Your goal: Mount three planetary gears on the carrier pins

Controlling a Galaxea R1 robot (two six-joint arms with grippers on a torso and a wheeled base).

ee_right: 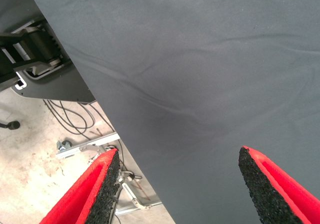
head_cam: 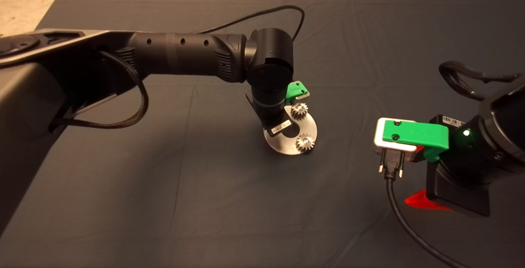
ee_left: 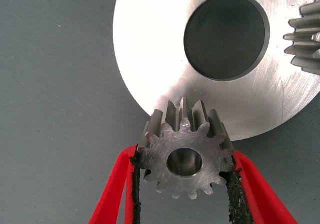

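Observation:
My left gripper [ee_left: 185,156] is shut on a planetary gear [ee_left: 186,159], the pads pressing its teeth from both sides. This gear hangs at the rim of the shiny carrier disc [ee_left: 150,49], beside its large central hole. In the head view the left wrist covers the upper left part of the disc [head_cam: 287,143] and hides the held gear. Two more planetary gears [head_cam: 300,111] [head_cam: 305,142] sit on the disc, each on a carrier pin. No bare carrier pin shows. My right gripper [ee_right: 180,184] is open at the mat's right side, holding nothing.
The left arm [head_cam: 184,52] spans the mat from the left, with a cable looping above it. The right arm's green housing [head_cam: 414,134] and a black cable [head_cam: 404,223] occupy the right. Past the mat's edge the right wrist view shows floor, cables and a metal frame [ee_right: 90,144].

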